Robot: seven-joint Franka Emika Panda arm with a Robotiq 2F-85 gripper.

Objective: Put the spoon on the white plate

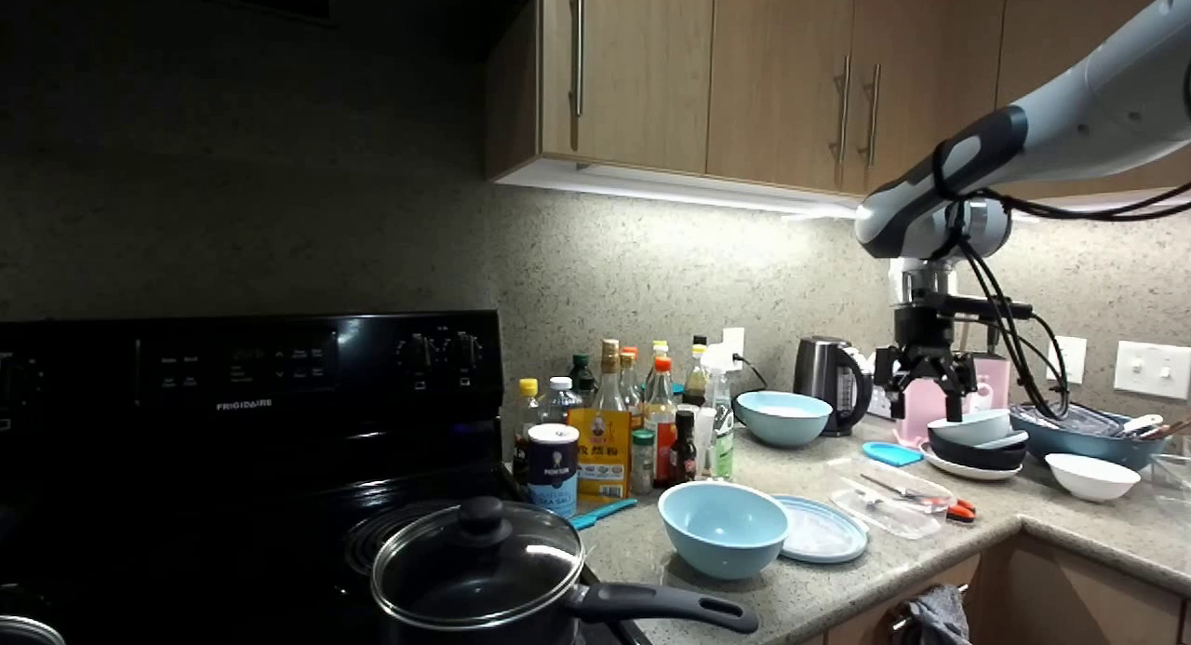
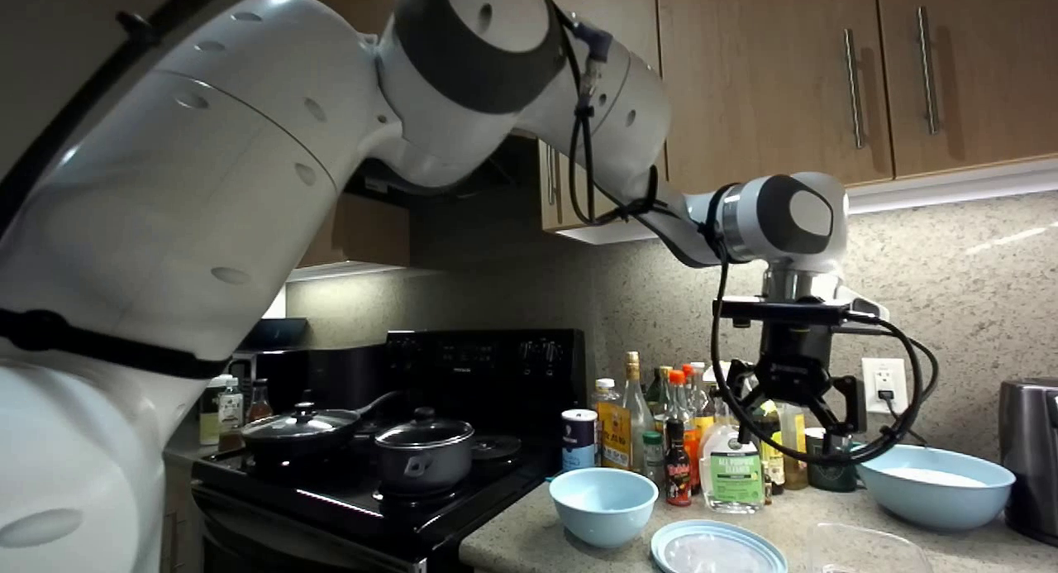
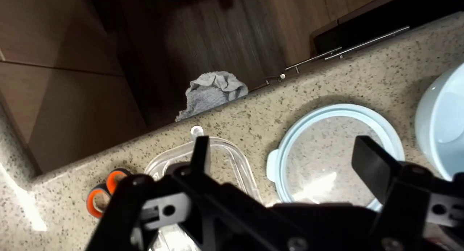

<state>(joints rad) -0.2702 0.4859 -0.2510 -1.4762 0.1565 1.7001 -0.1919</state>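
A white plate (image 1: 970, 473) shows in an exterior view under a stack of bowls. My gripper (image 1: 926, 406) (image 2: 791, 437) (image 3: 283, 149) is open and empty, fingers pointing down, high above the counter. In the wrist view its fingers span a clear plastic tray (image 3: 242, 162) and a flat round lid (image 3: 326, 157) with a light blue rim. A clear, pale handle (image 3: 197, 130) sticks over the tray's rim, partly behind a finger. It may be the spoon; its other end is hidden. A small white utensil (image 1: 867, 498) lies in the tray in an exterior view.
Orange-handled scissors (image 1: 963, 509) lie across the tray's edge. A light blue bowl (image 1: 724, 533) stands by the lid. Bottles (image 1: 662, 422), another blue bowl (image 1: 783, 423) and a kettle (image 1: 828, 384) line the wall. A white bowl (image 1: 1090, 482) stands near the corner. Cabinets (image 1: 782, 68) hang above.
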